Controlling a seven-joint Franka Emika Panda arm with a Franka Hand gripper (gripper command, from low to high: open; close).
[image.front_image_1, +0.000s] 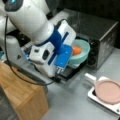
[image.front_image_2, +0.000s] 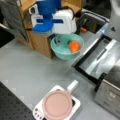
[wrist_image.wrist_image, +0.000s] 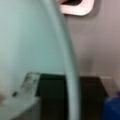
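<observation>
Centre of both front views: a pale teal plastic bowl (image.front_image_2: 65, 47), round and shallow, carried clear of the grey tabletop (image.front_image_2: 27, 72) by its rim.

Contents: one orange ball-shaped fruit (image.front_image_2: 74, 46), lying against the bowl's wall toward a front view's right; also seen at (image.front_image_1: 76, 50).

Holder: the white-and-blue gripper (image.front_image_2: 58, 37) of the Panda arm, at the bowl's upper-left rim in that front view. In the wrist view one grey finger (wrist_image.wrist_image: 23, 96) lies against the inside of the bowl wall (wrist_image.wrist_image: 30, 42), so the fingers look clamped on the rim; the outer finger is hidden.

Surroundings: a dark metal toaster oven (image.front_image_1: 100, 35) with its glass door (image.front_image_2: 100, 60) let down flat, just beside the bowl; a wooden cabinet (image.front_image_2: 37, 40) behind the arm; a pink pan on a white hob (image.front_image_2: 57, 105), well apart at the frame's bottom.

Handling note: my judgement is that a rim grip on a loaded bowl wants slow, level travel, since any tilt would roll the fruit and lever the rim out of the pinch.
</observation>
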